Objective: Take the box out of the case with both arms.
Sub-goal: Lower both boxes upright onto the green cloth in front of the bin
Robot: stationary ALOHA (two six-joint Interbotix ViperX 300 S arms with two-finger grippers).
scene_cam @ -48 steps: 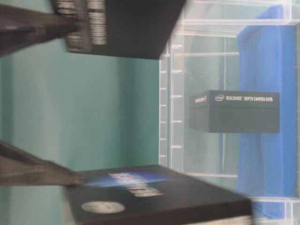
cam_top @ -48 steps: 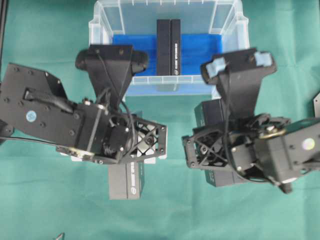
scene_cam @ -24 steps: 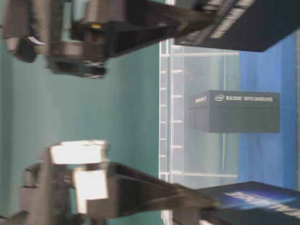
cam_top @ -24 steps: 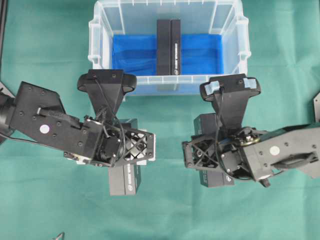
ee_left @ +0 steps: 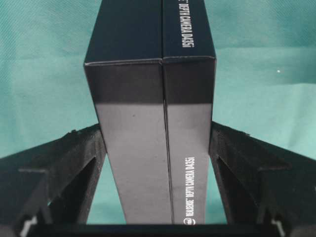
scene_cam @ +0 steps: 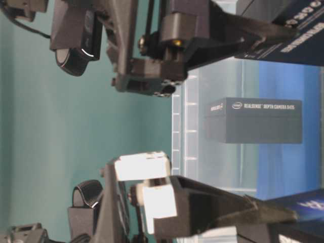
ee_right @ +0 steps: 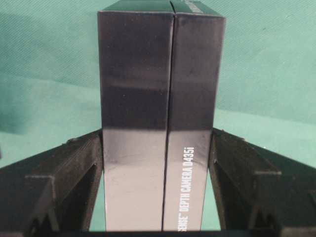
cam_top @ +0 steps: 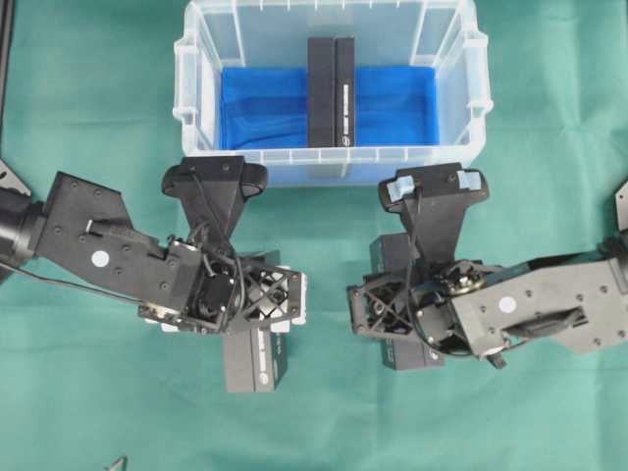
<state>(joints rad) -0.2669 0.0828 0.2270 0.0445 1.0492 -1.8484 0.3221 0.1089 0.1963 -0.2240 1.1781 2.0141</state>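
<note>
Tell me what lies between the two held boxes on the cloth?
Nothing: in the overhead view only bare green cloth separates the left box from the right box.

You count: boxes, three, one clamped in your left gripper [cam_top: 257, 312] (left box [cam_top: 254, 358]), one clamped in your right gripper [cam_top: 392, 312] (right box [cam_top: 410, 355]), one beyond both, inside the case (third box [cam_top: 331, 90]) | cases, one [cam_top: 196, 93] | blue liner sheets, one [cam_top: 265, 106] | arms, two

Green cloth [cam_top: 88, 108] underneath everything.
</note>
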